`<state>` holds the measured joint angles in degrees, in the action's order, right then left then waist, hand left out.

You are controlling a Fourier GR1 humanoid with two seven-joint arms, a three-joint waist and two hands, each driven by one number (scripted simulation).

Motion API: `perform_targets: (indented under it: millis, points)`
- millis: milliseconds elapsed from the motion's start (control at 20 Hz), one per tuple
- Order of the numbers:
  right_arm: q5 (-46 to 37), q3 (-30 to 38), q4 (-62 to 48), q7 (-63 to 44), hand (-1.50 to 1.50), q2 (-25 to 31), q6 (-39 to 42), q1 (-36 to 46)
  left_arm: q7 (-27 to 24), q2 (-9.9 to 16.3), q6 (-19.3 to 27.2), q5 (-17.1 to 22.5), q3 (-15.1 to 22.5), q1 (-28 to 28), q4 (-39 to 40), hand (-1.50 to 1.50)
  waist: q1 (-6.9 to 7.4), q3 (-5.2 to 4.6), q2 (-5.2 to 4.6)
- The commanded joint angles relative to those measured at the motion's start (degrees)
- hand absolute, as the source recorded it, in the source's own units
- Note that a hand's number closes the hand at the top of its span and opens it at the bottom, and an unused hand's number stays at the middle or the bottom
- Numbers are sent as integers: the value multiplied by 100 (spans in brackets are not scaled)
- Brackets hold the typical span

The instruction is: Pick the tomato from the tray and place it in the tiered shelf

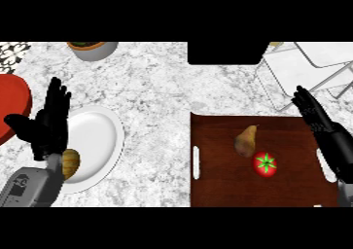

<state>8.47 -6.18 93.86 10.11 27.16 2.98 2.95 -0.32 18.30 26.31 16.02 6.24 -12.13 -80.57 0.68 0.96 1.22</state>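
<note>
Red and glossy, the tomato (265, 164) sits on the dark brown tray (215, 194), right of the tray's middle and toward its near half, with a tan pear (245, 140) just beside it on the far left. We judge the tomato light, smooth-skinned and somewhat slippery, soft enough to bruise, so we would close on it across its round sides, not on the top. Its green star-shaped calyx faces straight up at us, so its stem axis stands upright; the body is close to round, with no clear long axis along the worktop (157, 97).

Our right robot hand (317, 119) hovers over the tray's far right edge, fingers straight and open, holding nothing, and apart from the tomato. Our left robot hand (46, 124) rests open at the left, fingers up, over a white plate (107, 133) that carries a small brown pastry (70, 163).

White and wire-framed, the tiered shelf (315, 61) stands at the far right, beyond the tray. A red item (7, 104) lies at the left edge and a potted plant (91, 48) sits far left.
</note>
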Motion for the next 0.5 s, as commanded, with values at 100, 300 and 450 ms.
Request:
perform_targets:
  millis: [100, 300, 450]
  points:
    - [111, 309, -61, -839, 150, -565, -670, 581, 307, 397, -155, -260, 51, 192, -732, 0, -3, -95, -105]
    - [-817, 1008, -572, -1428, 150, -478, -2343, 215, 236, 297, -279, -240, 228, 371, -700, 0, -240, -132, -121]
    - [369, 980, -52, -1354, -150, -1698, -2366, 306, 252, 323, -485, -176, 315, 662, -1015, 0, -61, -94, -95]
